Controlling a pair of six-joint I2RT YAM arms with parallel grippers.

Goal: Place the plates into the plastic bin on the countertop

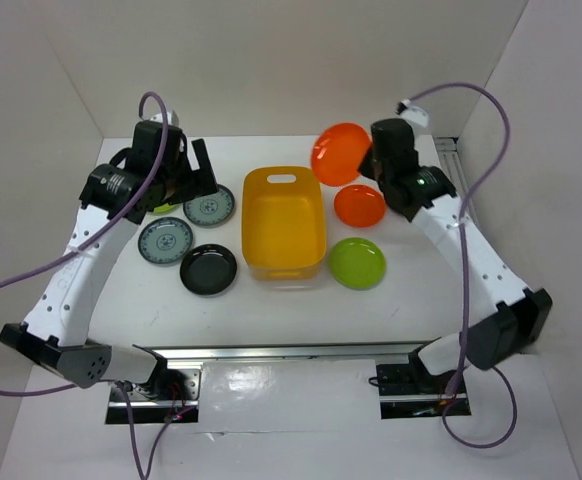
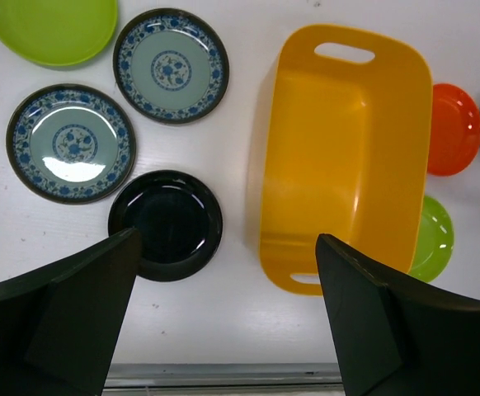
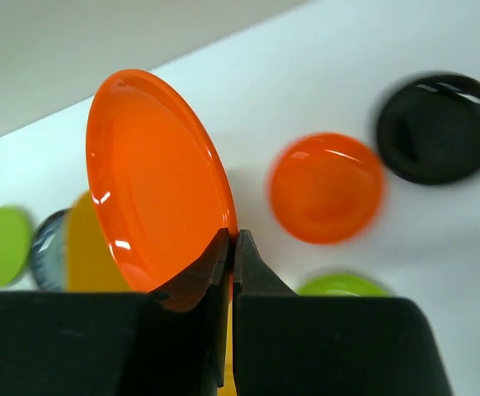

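Right gripper [image 3: 232, 241]: pressed together on the rim of an orange plate [image 3: 153, 181], holding it tilted on edge above the far right of the countertop [image 1: 271, 310], just off the bin's far right corner.
Left gripper [image 2: 228, 247]: jaws spread wide, gripping nothing, raised over the far left group of plates.
Plastic bin [image 1: 284, 225]: middle of the countertop, long axis running near to far, handle slot at the far short end, floor bare.
Left of bin: two patterned plates [image 1: 209, 207] [image 1: 165, 240] and a black plate [image 1: 209, 269] lie flat. The farther patterned rim sits just beside the bin's left wall, and a narrow white strip separates the black plate from the near left corner.
Far left: lime green plate [image 2: 50, 29], largely hidden under the left arm from above.
Right of bin: second orange plate [image 1: 359, 205] lies flat, with a second lime green plate [image 1: 357, 262] nearer. Its rim is just beside the bin's near right corner; contact cannot be told.
Second black plate [image 3: 440, 125]: beyond the flat orange one, blurred.
Open room: bare white surface along the near side, between the plates and the arm bases.
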